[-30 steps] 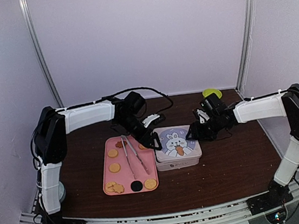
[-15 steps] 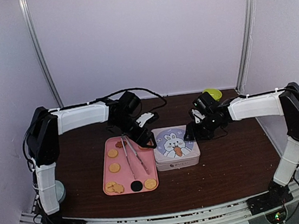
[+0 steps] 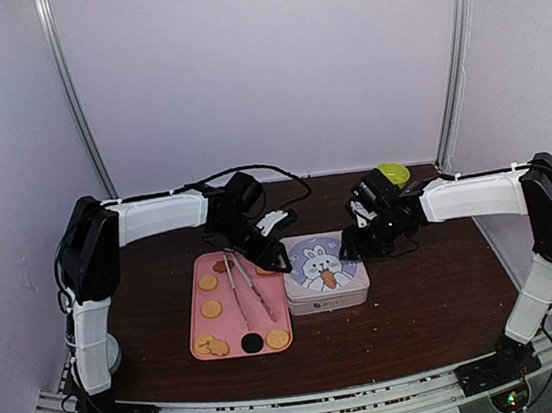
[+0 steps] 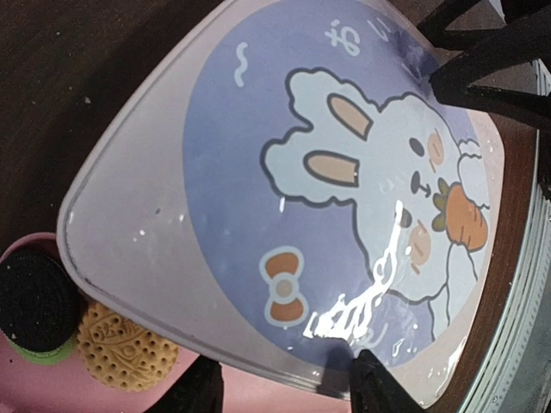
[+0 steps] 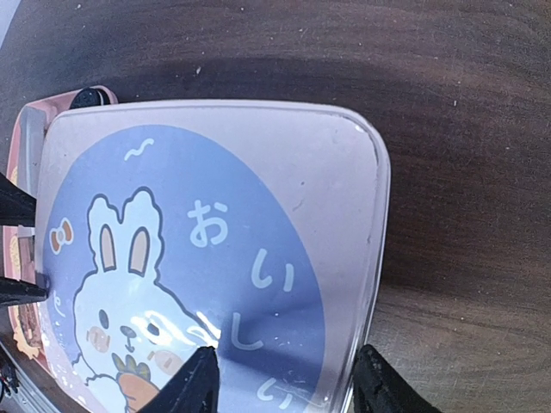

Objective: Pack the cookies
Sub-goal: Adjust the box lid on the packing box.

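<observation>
Cookies (image 4: 125, 348) sit on the pink tray (image 3: 202, 327), two partly hidden behind the tin (image 3: 324, 264); left gripper (image 4: 288, 389) and right gripper (image 5: 288, 387) stand parted at its edges, contact indeterminable.

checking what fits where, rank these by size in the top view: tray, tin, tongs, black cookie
1. tray
2. tin
3. tongs
4. black cookie
All sit on one table at a similar distance, so the order is safe.

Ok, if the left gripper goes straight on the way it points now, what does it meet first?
Most likely the bunny tin's lid: the left gripper has its fingers at the lid's near edge, though its height above the lid is unclear.
</observation>
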`<state>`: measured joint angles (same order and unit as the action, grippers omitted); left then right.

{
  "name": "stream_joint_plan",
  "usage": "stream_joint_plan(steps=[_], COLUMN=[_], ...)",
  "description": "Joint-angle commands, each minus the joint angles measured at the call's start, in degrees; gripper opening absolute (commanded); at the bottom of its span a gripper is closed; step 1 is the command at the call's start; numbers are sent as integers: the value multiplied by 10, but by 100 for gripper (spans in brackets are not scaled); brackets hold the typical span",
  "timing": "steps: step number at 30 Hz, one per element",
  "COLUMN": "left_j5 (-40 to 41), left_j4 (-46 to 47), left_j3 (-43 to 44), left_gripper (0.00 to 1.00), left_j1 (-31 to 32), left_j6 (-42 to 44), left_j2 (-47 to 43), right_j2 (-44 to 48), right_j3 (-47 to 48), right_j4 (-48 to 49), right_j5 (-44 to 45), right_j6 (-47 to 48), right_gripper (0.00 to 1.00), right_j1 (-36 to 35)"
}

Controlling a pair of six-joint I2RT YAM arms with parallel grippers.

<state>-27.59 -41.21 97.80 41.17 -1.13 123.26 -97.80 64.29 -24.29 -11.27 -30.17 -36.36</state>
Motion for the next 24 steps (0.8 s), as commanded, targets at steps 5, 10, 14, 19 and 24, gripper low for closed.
stream_joint_plan(steps=[5, 10, 14, 19, 24], left_j5=[52, 56, 52, 48, 40], left_j4=[7, 8, 7, 8, 8], left_j3=[-18, -23, -25, -27, -25], left_gripper=[45, 40, 40, 40, 40], left_j1=[-13, -14, -14, -14, -13], left_j6=[3, 2, 1, 2, 2], left_j2=[3, 7, 10, 12, 12], right_j2=[30, 50, 64, 67, 35], right_j3=[13, 6, -24, -115, -137], right_j4=[13, 17, 32, 136, 173], right_j5=[-7, -12, -7, -84, -126], right_j6=[-4, -5, -8, -32, -42], right_gripper=[53, 53, 55, 59, 60], right_j1=[-10, -9, 0, 34, 37])
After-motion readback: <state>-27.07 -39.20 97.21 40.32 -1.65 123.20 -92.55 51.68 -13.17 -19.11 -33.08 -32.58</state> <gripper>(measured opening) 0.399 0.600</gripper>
